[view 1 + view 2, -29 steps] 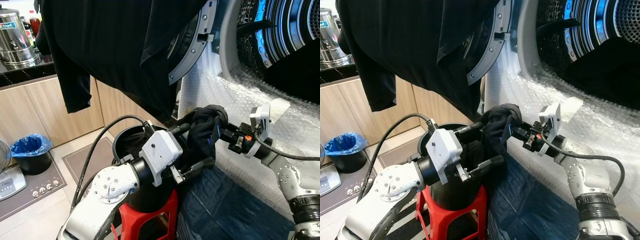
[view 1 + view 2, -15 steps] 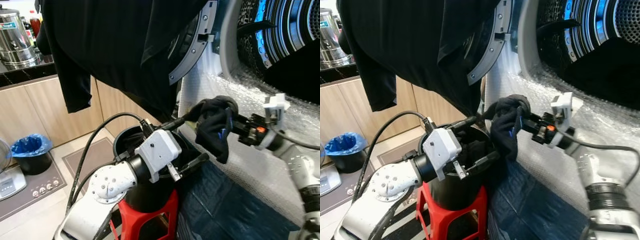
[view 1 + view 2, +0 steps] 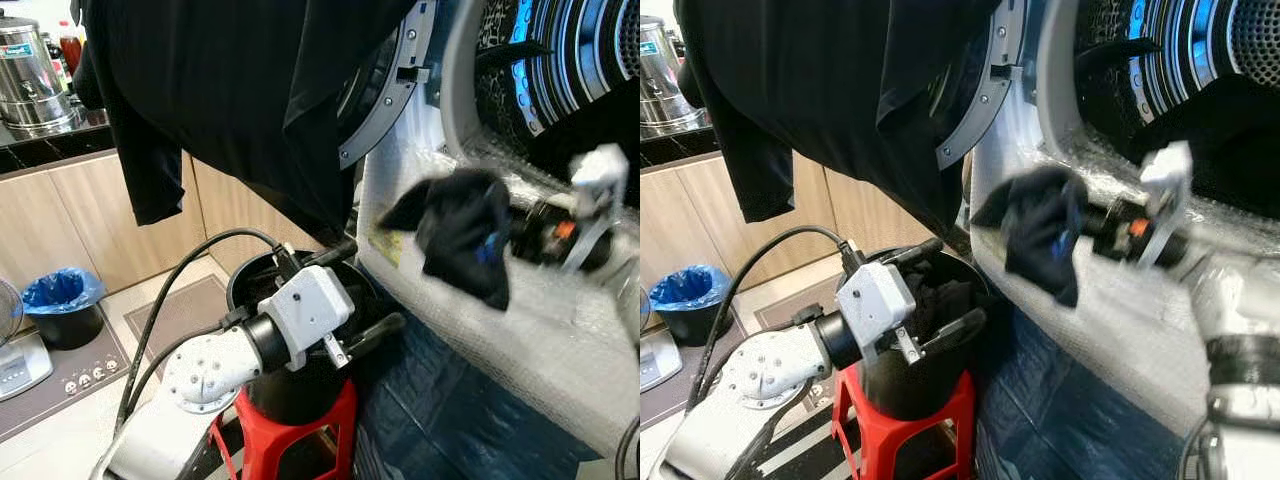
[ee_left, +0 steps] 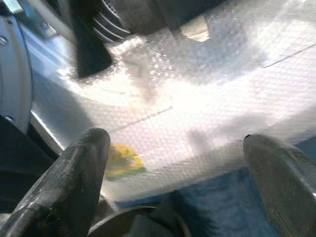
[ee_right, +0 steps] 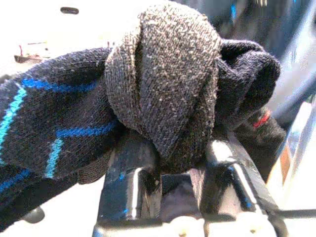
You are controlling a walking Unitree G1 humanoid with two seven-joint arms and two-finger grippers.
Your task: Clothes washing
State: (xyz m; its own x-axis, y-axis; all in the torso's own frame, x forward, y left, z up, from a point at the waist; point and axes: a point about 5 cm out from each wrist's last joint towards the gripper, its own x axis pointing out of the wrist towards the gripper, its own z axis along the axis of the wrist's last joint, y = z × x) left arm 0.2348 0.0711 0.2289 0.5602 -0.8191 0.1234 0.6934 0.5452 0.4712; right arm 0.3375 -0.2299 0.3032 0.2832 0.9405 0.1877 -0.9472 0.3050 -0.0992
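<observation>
Nearest, the left gripper [image 3: 345,290] is hanging spread wide and empty over the black bucket [image 3: 300,390], well below and to the left of the washer drum [image 3: 1200,90]. Farther on, the right gripper [image 3: 510,225] is pinching a dark sock bundle [image 3: 462,233] just in front of the drum, under its opening. The drum is lying up and beyond the bundle, so the right arm is the nearer one.

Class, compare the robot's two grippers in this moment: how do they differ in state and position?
The right gripper is shut on a dark sock with blue stripes; the left gripper is open and holds nothing. The right one is raised near the washing machine drum; the left one sits lower, over the black bucket. Both have two long black fingers.
</observation>
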